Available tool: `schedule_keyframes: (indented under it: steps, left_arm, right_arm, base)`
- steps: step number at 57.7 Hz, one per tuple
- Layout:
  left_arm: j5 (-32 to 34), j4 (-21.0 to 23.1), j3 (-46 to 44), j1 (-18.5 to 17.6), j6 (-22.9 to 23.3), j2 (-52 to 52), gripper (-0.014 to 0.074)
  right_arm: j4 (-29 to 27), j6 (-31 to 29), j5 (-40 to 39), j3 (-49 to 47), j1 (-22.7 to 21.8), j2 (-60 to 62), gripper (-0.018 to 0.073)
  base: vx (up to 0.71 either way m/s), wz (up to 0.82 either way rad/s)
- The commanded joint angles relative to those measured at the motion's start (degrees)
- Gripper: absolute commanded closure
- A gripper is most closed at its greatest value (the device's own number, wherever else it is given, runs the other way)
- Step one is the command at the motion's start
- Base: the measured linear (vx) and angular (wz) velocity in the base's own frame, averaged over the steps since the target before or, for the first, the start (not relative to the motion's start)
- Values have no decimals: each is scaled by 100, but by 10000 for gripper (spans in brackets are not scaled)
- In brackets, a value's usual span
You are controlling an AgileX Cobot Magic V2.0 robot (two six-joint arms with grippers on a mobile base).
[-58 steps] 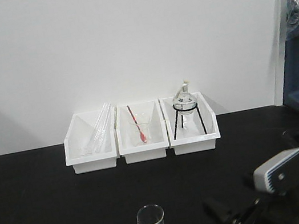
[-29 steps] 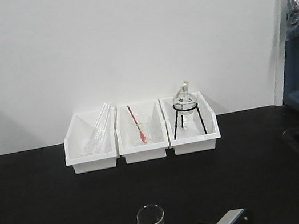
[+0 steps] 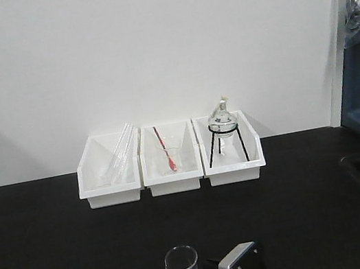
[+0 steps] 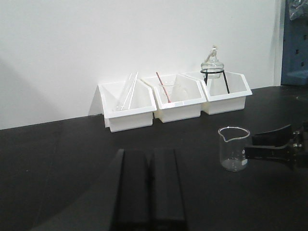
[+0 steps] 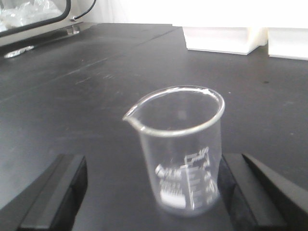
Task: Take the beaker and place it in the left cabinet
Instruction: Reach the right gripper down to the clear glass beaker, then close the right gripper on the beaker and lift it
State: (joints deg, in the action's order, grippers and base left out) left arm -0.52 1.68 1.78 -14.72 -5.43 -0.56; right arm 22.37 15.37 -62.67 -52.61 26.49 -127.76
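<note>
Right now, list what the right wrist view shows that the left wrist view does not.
Only the right wrist view: the beaker close up, with its spout and white printed markings readable as marks, and the open right gripper with its fingers on either side of it.
Only the left wrist view: the left gripper, shut; glass tubes, a beaker with a red rod and a round flask on a black stand, inside the three white bins.
Both: the beaker upright on the black table, with white bins behind it.
</note>
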Motion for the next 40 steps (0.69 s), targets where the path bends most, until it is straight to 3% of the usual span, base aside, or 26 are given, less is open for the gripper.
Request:
schedule_keyframes:
  steps: [1, 40]
  left_arm:
    - [482, 42, 94, -25, 20, -103, 595]
    - [482, 42, 94, -25, 20, -103, 595]
  right_arm:
    - [103, 156, -325, -401, -7, 133, -32]
    - [53, 195, 57, -1573, -7, -583, -32]
  base:
    - [0, 0]
    - [0, 0]
